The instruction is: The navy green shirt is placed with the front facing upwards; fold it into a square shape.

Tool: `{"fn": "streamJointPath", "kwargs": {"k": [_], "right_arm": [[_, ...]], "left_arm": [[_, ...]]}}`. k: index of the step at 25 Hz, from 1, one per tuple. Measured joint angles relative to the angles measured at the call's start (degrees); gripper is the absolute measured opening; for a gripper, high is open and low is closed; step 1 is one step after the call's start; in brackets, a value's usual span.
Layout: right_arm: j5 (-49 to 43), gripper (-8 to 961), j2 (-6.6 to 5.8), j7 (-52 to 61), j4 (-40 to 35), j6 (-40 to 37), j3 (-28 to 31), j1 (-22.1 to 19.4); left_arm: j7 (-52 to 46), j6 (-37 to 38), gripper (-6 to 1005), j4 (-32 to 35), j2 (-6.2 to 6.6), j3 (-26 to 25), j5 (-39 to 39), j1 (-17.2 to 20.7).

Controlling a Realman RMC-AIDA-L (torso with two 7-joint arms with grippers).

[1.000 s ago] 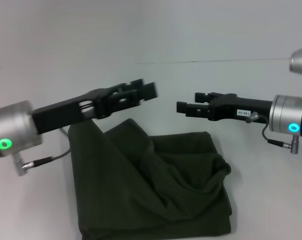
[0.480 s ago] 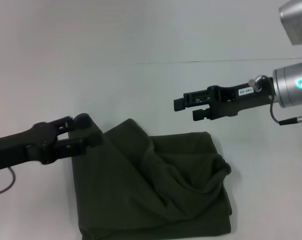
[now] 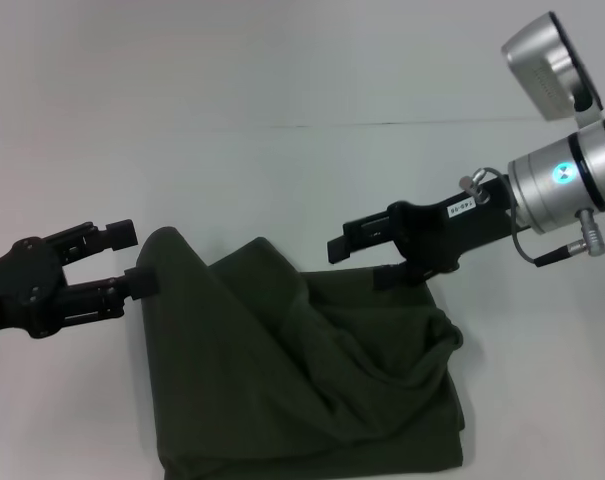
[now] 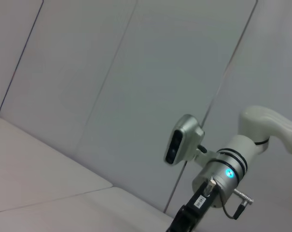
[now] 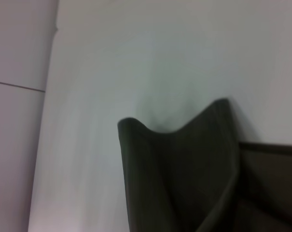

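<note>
On the table our open left gripper is touching the navy green shirt edge — our right gripper is hovering open; writing is showing on its label.

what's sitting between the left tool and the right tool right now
In the head view, the far edge of the navy green shirt lies between the left tool and the right tool: a raised corner beside the left one, then folded cloth.
</note>
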Motion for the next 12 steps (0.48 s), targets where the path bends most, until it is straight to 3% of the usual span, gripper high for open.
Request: {"fn": "streamJointPath", "kwargs": {"k": [7,12], "right_arm": [[-0.3,915,-0.29,2.6,1.9,0.0,0.0,0.0],[-0.9,916,0.64,2.1,2.2,2.5,-0.3,-0.7]], "left_arm": [[2.4,-1.1,921,-2.2,-0.92,-0.1,-0.2,-0.2],[2.8,-2.3,921,-2.8,-1.88,-0.3,-0.4,-0.7]]}}
